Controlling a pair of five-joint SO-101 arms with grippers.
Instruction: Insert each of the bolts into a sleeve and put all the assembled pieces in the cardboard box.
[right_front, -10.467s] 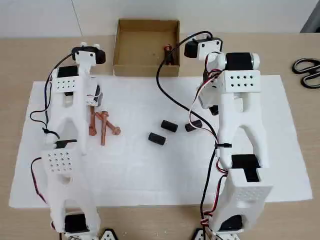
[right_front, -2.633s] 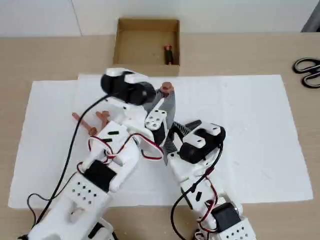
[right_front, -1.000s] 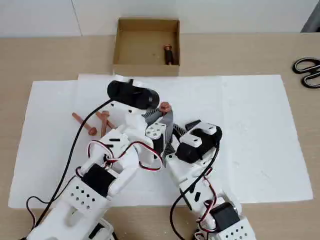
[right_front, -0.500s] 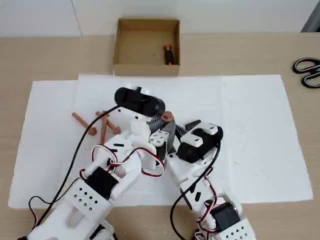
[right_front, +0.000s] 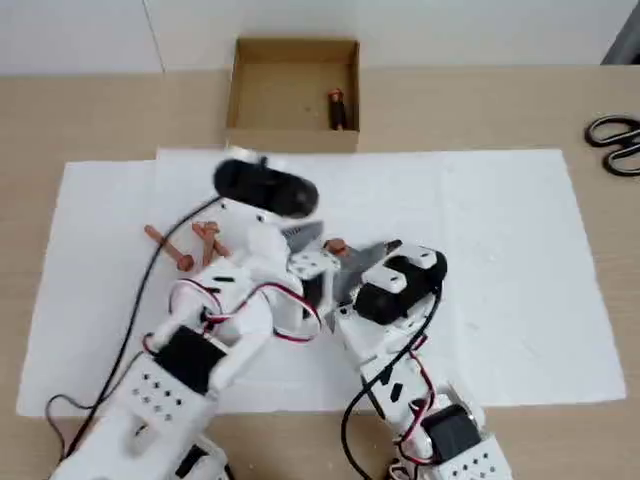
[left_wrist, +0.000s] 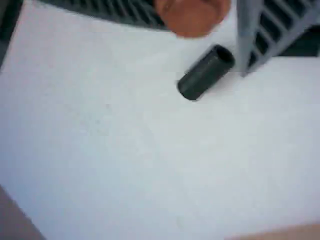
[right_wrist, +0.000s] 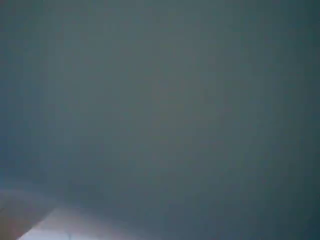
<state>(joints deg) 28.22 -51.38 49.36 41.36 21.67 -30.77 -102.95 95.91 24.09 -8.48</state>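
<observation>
Right gripper (right_front: 368, 262): seen just beside the left gripper; its grip cannot be told.
Left gripper (right_front: 330, 252): open, letting go of a bolt (left_wrist: 192, 15).
Sleeve (left_wrist: 206, 72): laid on the paper (left_wrist: 125, 150), just beside that gripper's finger (left_wrist: 270, 30).
Loose bolts (right_front: 200, 242): scattered near the left gripper, on its left.
Cardboard box (right_front: 243, 100): set well beyond both grippers, one assembled piece (right_front: 336, 108) inside.

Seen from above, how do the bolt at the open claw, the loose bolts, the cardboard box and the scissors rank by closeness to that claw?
From the left gripper, high view:
1. Bolt, at its open fingers.
2. Loose bolts, left on the paper, and cardboard box, beyond: too close to call.
3. Scissors, far right, off the paper.
</observation>
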